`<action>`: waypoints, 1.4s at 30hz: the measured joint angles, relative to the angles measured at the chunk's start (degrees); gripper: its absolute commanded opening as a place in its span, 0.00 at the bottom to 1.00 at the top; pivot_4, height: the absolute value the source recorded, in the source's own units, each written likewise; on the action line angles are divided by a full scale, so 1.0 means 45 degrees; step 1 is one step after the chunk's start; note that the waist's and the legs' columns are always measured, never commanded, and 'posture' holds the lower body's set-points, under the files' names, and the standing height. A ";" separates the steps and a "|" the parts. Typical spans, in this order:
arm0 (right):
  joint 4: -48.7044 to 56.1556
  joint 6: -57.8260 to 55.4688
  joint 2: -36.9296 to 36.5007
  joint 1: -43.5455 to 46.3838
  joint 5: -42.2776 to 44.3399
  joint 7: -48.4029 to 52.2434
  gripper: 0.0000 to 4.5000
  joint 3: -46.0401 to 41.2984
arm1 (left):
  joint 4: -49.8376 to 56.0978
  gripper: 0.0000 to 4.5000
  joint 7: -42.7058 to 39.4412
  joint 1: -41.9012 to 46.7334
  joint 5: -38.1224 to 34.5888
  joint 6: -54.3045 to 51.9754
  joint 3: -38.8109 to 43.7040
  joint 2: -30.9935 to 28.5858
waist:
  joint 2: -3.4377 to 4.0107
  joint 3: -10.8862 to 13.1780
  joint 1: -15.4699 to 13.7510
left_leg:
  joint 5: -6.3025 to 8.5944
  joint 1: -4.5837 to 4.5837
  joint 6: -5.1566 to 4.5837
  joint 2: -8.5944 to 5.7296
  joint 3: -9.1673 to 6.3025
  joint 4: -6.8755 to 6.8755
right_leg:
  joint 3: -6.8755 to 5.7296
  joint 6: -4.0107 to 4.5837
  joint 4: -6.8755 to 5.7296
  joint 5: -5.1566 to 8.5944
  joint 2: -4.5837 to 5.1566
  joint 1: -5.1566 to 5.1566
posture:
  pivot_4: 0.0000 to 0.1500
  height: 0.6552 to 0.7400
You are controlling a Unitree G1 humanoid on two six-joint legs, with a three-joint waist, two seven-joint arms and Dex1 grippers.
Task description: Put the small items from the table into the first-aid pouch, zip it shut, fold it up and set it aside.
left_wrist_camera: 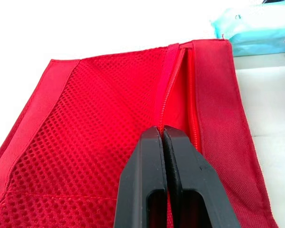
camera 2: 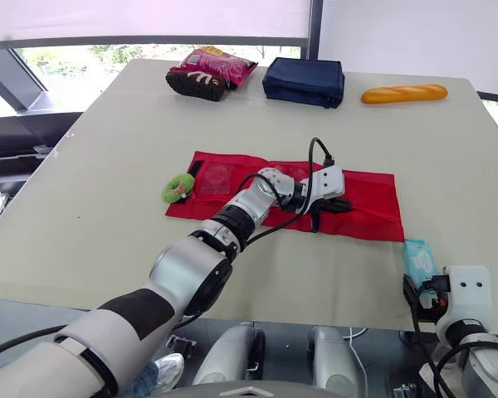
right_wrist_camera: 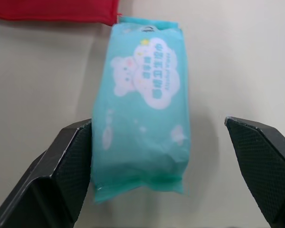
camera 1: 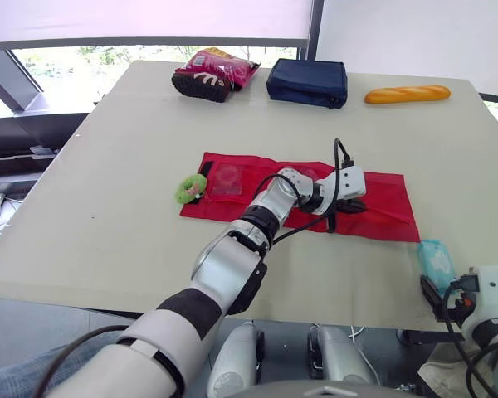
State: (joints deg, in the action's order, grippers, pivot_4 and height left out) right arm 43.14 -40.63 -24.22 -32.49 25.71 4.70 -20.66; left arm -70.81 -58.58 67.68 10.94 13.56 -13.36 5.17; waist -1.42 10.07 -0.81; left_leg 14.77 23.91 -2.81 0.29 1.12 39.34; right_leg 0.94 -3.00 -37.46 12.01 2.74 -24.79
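Beige table (camera 1: pixel 108 207) stretches away toward a bright window with a white blind.

Nearest, at about 4 o'clock by the table's front edge, the right gripper (right_wrist_camera: pixel 156 122) is spread wide over a teal pack of wipes (right_wrist_camera: pixel 142 95). The pack lies flat on the table between the two fingers. One finger is just beside the pack's long edge and the other stands apart from it, so the gripper has hold of nothing. The pack's far end is just beside the near right corner of the first-aid pouch (camera 1: pixel 382 203).

This red pouch lies unfolded and flat across the middle of the table, its long side running from 9 to 3 o'clock. The left gripper (left_wrist_camera: pixel 161 130) is down on its right half, with both black fingers pressed together and no gap between them. Their tips sit on the zipper (left_wrist_camera: pixel 178 71) that runs beside a mesh pocket (left_wrist_camera: pixel 99 123). Beyond the tips the zipper gapes open to the end of the pouch. Whether the tips pinch the zipper pull is hidden.

At the pouch's 9 o'clock end a small green ring (camera 1: pixel 189 189) touches its edge.

Along the far edge, from 11 to 1 o'clock, lie dark and pink snack bags (camera 1: pixel 216 73), a navy pouch (camera 1: pixel 307 83) and a bread loaf (camera 1: pixel 407 94).
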 measured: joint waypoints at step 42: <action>-0.0401 -0.4291 0.3052 0.6982 0.0330 -0.2840 0.08 0.2064 | 0.2251 0.00 -0.0611 -0.1019 -0.0502 -0.0602 0.0061 0.0764 | 0.0007 -0.0008 0.0027 | 0.0002 0.0005 -0.0005 -0.0009 -0.0008 0.0010 | 0.0006 0.0044 -0.0032 -0.0027 -0.0001 -0.0009 | 1.00 0.72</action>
State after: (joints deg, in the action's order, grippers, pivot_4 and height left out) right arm 41.34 -59.94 -10.49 -1.07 27.19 -8.07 -11.37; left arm -60.68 -61.33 63.09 8.69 10.85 -13.09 8.61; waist -1.39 10.03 -0.69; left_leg 14.78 23.94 -2.83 0.25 1.09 39.39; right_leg 0.97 -2.81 -37.60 11.89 2.74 -24.83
